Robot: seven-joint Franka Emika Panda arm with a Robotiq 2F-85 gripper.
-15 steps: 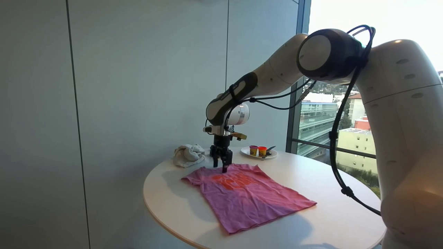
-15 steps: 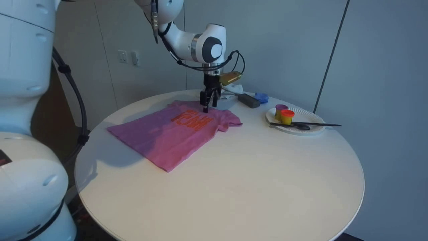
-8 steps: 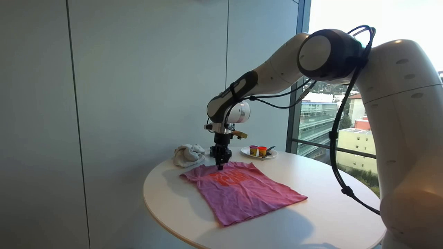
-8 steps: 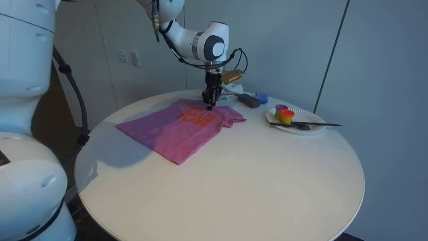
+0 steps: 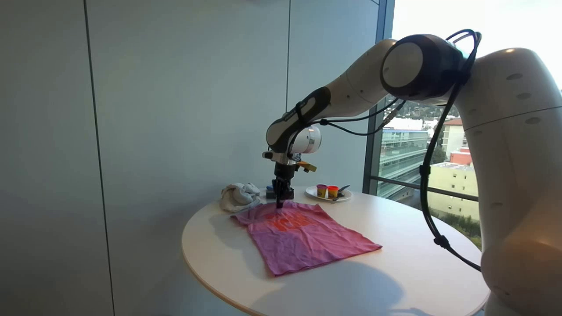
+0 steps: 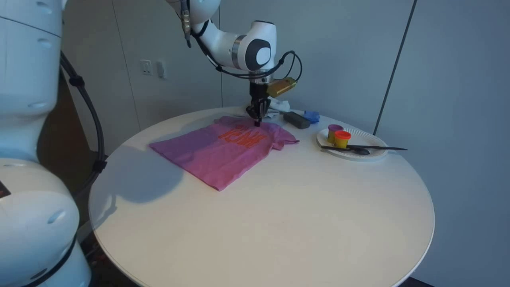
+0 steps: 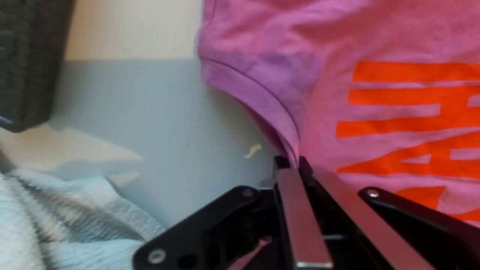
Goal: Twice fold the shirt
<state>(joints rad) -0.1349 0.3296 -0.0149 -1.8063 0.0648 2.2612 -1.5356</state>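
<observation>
"Wrist view: what is held by the gripper [image 7: 294, 165]?"

"The pink shirt [image 6: 211, 157]. Its collar [image 7: 258, 88] is pinched at the edge between the fingers [image 7: 303, 221]."

"Where is the shirt found?"

"Spread flat on the round white table [image 6: 303, 227], as is shown in both exterior views."

"And which way is it pointed?"

"The long axis is directed from the pinched collar to the hem [image 6: 186, 166], and the hem is turned toward the base of the arm [image 6: 38, 223]. In the wrist view the length is laid crosswise: the collar is seen to the left of the orange print [image 7: 408, 125]."
</observation>
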